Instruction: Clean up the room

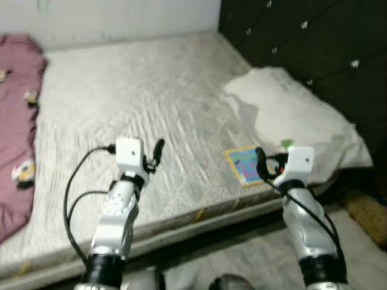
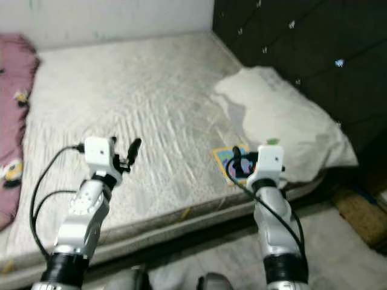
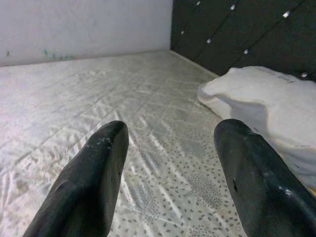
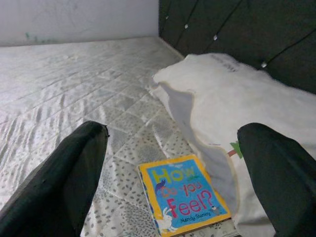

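Our right gripper [image 4: 173, 182] hangs spread wide and grasping nothing, well above the mattress [image 1: 139, 103], with the children's book [image 4: 182, 193] lying flat between its fingers [image 4: 59, 182] in the wrist view. The book sits beside a white pillow [image 1: 296, 115], and we think the pillow's edge touches it, though the blur leaves that unsure. Our left gripper [image 3: 170, 177] is likewise released, hovering over bare quilted mattress. Beyond, a dark tufted headboard [image 1: 302, 36] backs the pillow, and a pink blanket [image 1: 15, 133] lies along the far left side.
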`<state>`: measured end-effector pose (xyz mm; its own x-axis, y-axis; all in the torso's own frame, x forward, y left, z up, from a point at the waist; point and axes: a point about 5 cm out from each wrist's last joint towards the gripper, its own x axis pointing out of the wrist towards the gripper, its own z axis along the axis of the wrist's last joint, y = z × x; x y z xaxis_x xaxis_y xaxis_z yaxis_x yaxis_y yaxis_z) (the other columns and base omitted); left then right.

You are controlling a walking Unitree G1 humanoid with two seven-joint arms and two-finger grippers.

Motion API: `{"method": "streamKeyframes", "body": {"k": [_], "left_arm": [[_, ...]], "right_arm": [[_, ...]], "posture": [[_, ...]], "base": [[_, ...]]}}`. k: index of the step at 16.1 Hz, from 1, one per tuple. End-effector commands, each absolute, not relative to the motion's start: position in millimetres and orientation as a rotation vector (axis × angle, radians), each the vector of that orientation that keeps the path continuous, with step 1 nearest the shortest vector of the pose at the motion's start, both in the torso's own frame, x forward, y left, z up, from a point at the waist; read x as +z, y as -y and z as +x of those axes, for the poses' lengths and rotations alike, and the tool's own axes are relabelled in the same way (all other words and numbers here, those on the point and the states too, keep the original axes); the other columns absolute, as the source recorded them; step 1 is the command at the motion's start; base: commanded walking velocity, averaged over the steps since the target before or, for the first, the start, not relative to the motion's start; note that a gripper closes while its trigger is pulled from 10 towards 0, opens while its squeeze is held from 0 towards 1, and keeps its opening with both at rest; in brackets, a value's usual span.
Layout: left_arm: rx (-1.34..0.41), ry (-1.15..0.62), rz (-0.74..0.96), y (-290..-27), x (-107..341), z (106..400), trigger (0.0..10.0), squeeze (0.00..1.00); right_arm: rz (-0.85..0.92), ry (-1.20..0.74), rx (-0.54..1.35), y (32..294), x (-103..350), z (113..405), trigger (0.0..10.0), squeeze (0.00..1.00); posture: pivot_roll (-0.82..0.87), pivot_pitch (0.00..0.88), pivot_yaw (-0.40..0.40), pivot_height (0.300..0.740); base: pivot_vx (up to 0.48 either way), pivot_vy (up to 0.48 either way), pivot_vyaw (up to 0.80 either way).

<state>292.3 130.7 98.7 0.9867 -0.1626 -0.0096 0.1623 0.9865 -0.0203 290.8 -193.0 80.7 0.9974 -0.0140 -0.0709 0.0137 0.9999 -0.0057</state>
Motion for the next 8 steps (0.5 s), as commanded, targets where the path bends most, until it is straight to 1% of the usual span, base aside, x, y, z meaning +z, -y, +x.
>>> {"method": "streamKeyframes", "body": {"k": [1, 7, 8], "left_arm": [[-0.133, -0.014, -0.008, -140.0, 99.6, 293.2, 10.0, 0.00], [-0.134, -0.012, -0.013, -137.5, 99.8, 294.1, 10.0, 0.00], [-0.134, -0.012, -0.013, -137.5, 99.8, 294.0, 10.0, 0.00]], "right_arm": [[0.000, -0.047, 0.007, 186.0, 86.0, 293.8, 10.0, 0.00], [-0.017, -0.044, 0.018, 184.8, 86.6, 294.2, 10.0, 0.00], [-0.017, -0.044, 0.019, 184.6, 86.6, 294.1, 10.0, 0.00]], "posture": [[-0.05, 0.041, -0.023, 0.740], [-0.05, 0.038, -0.027, 0.740], [-0.05, 0.038, -0.027, 0.740]], "base": [[0.000, 0.480, 0.00], [0.000, 0.480, 0.00], [0.000, 0.480, 0.48]]}}
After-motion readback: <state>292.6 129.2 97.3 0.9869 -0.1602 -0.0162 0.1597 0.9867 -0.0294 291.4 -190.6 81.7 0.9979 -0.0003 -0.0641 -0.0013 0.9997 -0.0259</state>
